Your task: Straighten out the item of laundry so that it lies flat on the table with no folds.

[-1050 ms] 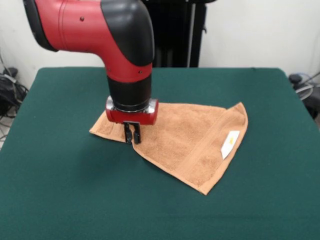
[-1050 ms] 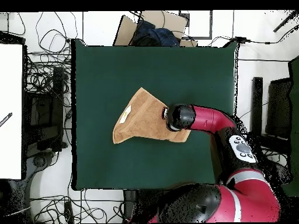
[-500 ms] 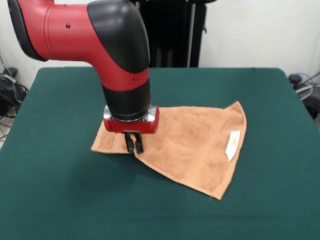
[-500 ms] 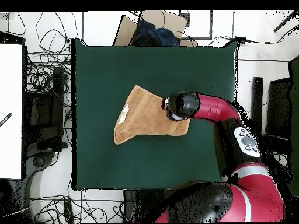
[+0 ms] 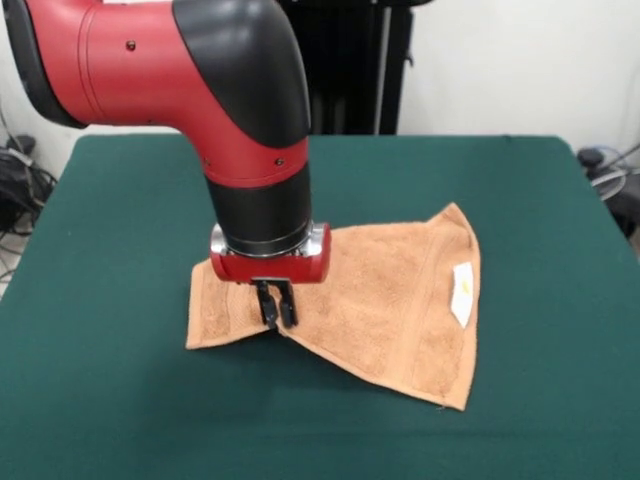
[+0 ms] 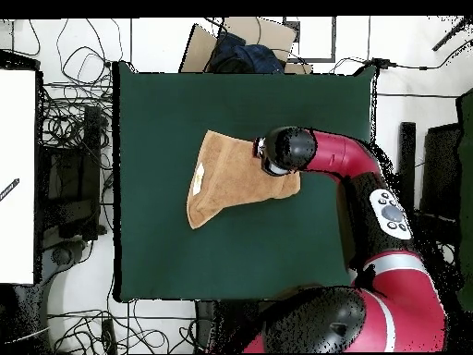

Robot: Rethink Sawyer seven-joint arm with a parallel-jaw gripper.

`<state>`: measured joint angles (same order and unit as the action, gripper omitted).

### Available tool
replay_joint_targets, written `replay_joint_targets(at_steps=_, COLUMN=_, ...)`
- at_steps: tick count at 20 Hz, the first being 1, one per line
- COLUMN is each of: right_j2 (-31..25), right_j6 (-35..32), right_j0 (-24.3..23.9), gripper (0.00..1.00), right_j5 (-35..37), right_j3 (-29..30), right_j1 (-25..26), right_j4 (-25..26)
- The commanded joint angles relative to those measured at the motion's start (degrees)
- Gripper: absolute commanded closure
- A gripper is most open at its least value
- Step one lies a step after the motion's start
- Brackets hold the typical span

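Observation:
The item of laundry is an orange-tan towel lying mid-table, partly spread, with one layer still doubled over from the gripper toward the near right corner. Its white label faces up near the right edge. My gripper stands upright at the towel's near left edge, fingers shut on the cloth there. Seen from overhead, the towel lies left of the arm's wrist, which hides the gripper. The green table surrounds the towel on all sides.
Wide green surface lies around the towel. Off the table, a cardboard box sits past the top edge, tangled cables and a white desk to the left.
The gripper has moved toward the table's near edge in the front view, pulling the towel's left part with it. The towel has turned and its right corner swung nearer.

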<state>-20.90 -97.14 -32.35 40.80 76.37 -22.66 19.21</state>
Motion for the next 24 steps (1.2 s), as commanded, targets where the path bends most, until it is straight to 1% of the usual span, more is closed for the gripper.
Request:
replay_joint_targets(at_steps=1, right_j2=-6.5, right_j6=11.8, right_j0=-0.3, gripper=1.0, right_j5=5.1, right_j3=-2.6, right_j1=-0.1, right_j4=1.1)
replay_joint_targets(at_steps=6, right_j2=-7.5, right_j6=11.8, right_j0=-0.1, gripper=1.0, right_j5=6.9, right_j3=-3.6, right_j1=-1.2, right_j4=1.3)
replay_joint_targets(at_steps=10, right_j2=-7.8, right_j6=11.0, right_j0=0.5, gripper=1.0, right_j5=8.1, right_j3=-3.7, right_j1=-4.0, right_j4=1.3)
replay_joint_targets(at_steps=17, right_j2=-9.0, right_j6=10.5, right_j0=0.7, gripper=1.0, right_j5=9.0, right_j3=-4.5, right_j1=-5.5, right_j4=1.3)
replay_joint_targets(at_steps=20, right_j2=-9.2, right_j6=10.7, right_j0=1.5, gripper=1.0, right_j5=10.8, right_j3=-5.9, right_j1=-6.5, right_j4=1.4)
replay_joint_targets(at_steps=24, right_j2=-9.9, right_j6=11.0, right_j0=1.7, gripper=1.0, right_j5=11.2, right_j3=-6.9, right_j1=-6.3, right_j4=1.3)
